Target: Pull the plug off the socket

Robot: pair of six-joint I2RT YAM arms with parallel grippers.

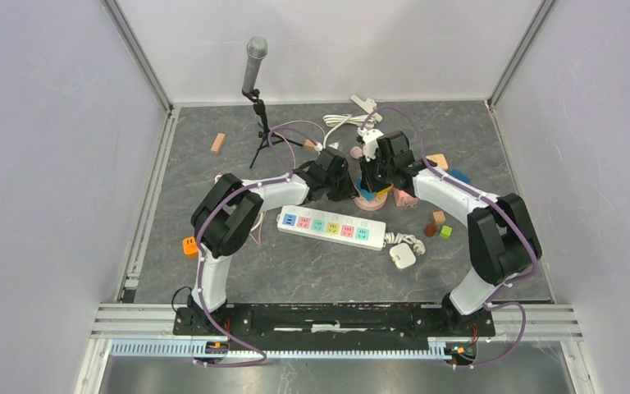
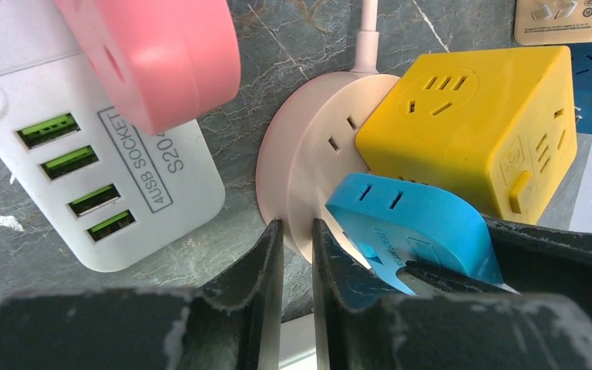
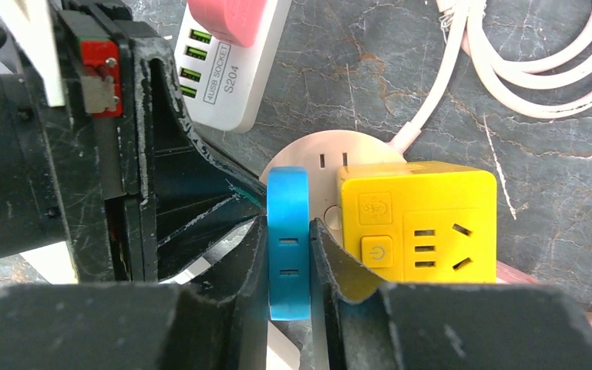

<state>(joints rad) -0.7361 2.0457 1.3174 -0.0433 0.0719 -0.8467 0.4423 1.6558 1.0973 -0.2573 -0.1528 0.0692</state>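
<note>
A round pale pink socket [image 2: 308, 154] lies on the grey table with a yellow cube adapter [image 3: 416, 223] plugged into its top. My left gripper [image 2: 297, 227] is shut on the socket's rim. My right gripper [image 3: 288, 227] is shut on the blue plug, one finger on each flat side. In the top view both grippers meet over the socket [image 1: 369, 203] at mid-table, left [image 1: 340, 185] and right [image 1: 375, 182]. The blue plug also shows in the left wrist view [image 2: 408, 223], beside the yellow adapter [image 2: 470, 131].
A white USB socket strip [image 2: 100, 154] carrying a pink plug [image 2: 162, 54] lies close beside the round socket. A long white power strip [image 1: 330, 227] and a white plug [image 1: 402, 256] lie nearer the bases. A microphone stand [image 1: 254, 66], coiled white cable [image 3: 539, 69] and small blocks [image 1: 439, 217] surround them.
</note>
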